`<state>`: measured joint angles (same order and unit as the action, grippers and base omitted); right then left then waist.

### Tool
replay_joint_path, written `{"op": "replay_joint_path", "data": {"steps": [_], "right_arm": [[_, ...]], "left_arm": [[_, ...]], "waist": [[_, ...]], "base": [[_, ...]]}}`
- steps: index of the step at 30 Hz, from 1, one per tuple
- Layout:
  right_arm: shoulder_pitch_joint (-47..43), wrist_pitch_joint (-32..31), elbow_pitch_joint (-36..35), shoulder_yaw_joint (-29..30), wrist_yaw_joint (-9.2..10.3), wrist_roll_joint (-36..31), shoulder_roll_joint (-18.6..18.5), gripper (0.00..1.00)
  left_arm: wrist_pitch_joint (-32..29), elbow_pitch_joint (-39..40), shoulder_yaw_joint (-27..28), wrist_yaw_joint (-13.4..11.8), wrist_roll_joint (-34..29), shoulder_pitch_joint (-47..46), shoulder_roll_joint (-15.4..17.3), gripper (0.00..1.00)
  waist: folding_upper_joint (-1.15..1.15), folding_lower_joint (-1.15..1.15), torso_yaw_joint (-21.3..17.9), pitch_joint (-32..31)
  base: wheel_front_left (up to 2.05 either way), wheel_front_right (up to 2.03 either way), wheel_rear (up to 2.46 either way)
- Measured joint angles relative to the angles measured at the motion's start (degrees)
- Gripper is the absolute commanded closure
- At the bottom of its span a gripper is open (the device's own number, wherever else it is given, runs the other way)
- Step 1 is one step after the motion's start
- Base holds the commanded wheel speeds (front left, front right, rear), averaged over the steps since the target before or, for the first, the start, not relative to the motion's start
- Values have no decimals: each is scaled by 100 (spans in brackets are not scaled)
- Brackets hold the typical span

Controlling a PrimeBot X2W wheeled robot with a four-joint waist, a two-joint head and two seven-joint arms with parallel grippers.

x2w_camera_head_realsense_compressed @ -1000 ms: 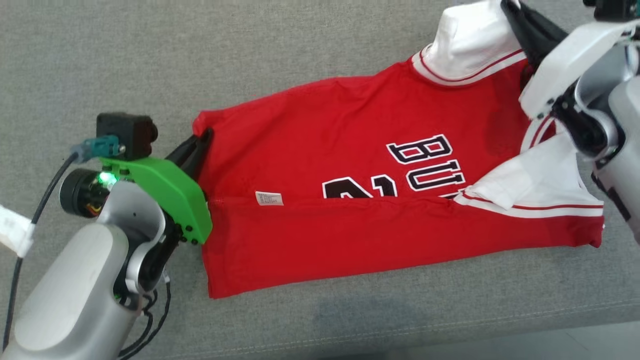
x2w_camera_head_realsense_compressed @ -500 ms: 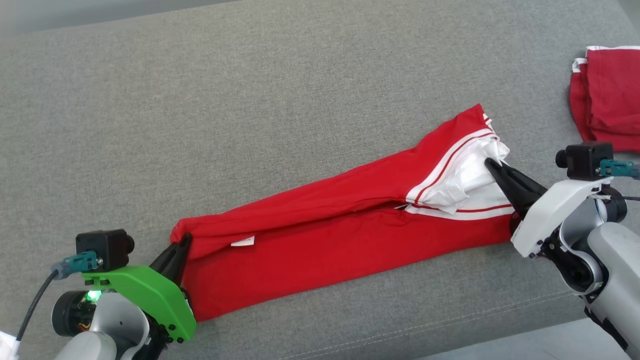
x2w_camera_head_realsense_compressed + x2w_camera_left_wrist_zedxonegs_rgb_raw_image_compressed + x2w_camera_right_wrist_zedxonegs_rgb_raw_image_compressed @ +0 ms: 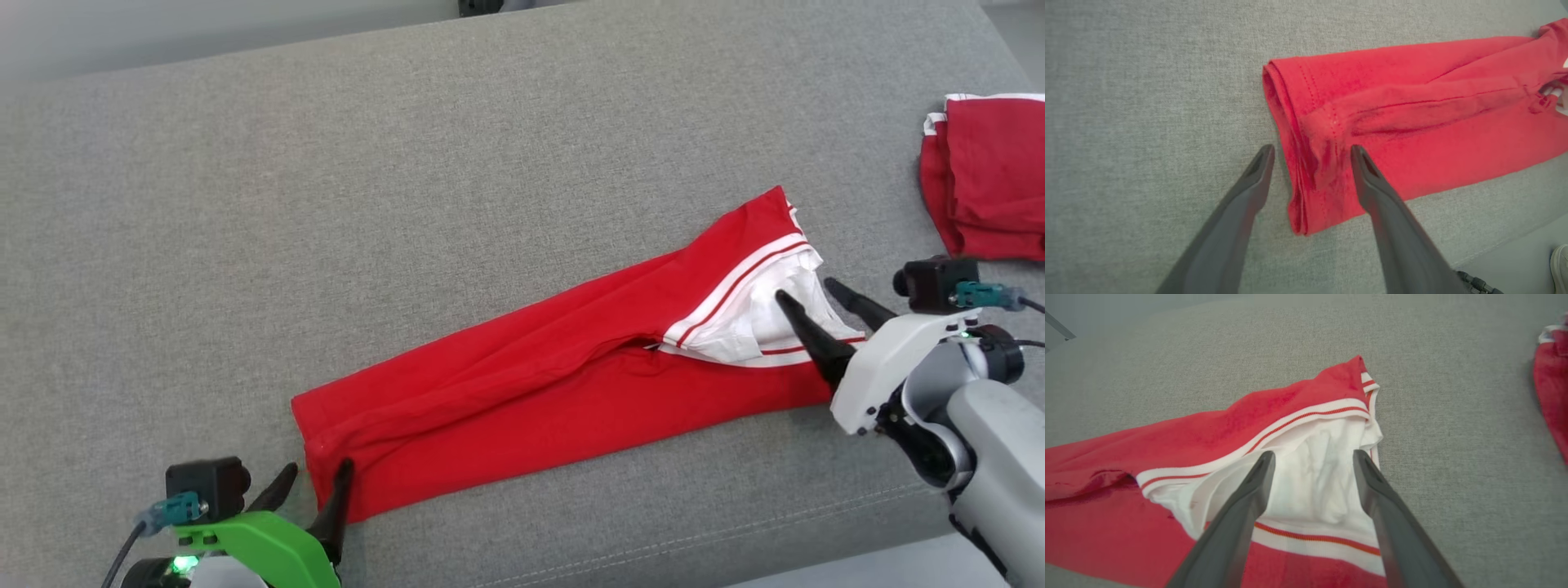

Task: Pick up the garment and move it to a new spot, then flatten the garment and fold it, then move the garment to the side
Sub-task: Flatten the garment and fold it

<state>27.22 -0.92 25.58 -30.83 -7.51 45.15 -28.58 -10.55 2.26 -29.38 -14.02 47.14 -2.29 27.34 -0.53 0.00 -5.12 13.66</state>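
Note:
The garment [image 3: 539, 384] is a red jersey with white, red-striped trim, folded lengthwise into a long narrow strip lying flat on the grey surface [image 3: 326, 204]. My left gripper [image 3: 314, 475] stands open at the strip's near-left end, its fingers straddling the hem corner [image 3: 1310, 179] without pinching it. At the other end my right gripper [image 3: 808, 288] is open too, its fingers [image 3: 1249, 490] spread over the white inner cloth [image 3: 1314, 477] at the trimmed end.
A second red garment [image 3: 988, 175] with white trim lies folded at the far right of the grey surface. The surface's front edge with its seam [image 3: 735, 531] runs close below the strip. A pale shoe tip [image 3: 1560, 265] shows on the floor.
Both grippers have opened and let go of the garment, which now lies on the surface. The left gripper has drawn back toward me from the hem. The head view has shifted.

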Motion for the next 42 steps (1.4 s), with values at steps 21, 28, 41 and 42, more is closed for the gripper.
{"op": "replay_joint_path", "data": {"steps": [21, 28, 41, 42], "right_arm": [[43, -1053, 485, 935, 0, -1596, 153, 0], [204, -1243, 870, 964, -4, -1803, 223, 0], [215, -1606, 1250, 913, -5, -1436, 181, 82], [215, -1622, 1249, 891, -3, -1338, 208, 100]], "left_arm": [[2526, 132, 583, -981, -1462, 438, -716, 0], [2552, -24, 798, -712, -1855, 397, -934, 0], [2552, -350, 1250, -81, -2238, 515, -1464, 0], [2552, -366, 1261, -48, -2267, 515, -1507, 0]], "waist": [[0, 0, 451, 89], [0, 0, 587, 219], [0, 0, 677, 106], [0, 0, 674, 102]], "base": [[0, 0, 0], [0, 0, 0], [0, 0, 0], [0, 0, 0]]}}
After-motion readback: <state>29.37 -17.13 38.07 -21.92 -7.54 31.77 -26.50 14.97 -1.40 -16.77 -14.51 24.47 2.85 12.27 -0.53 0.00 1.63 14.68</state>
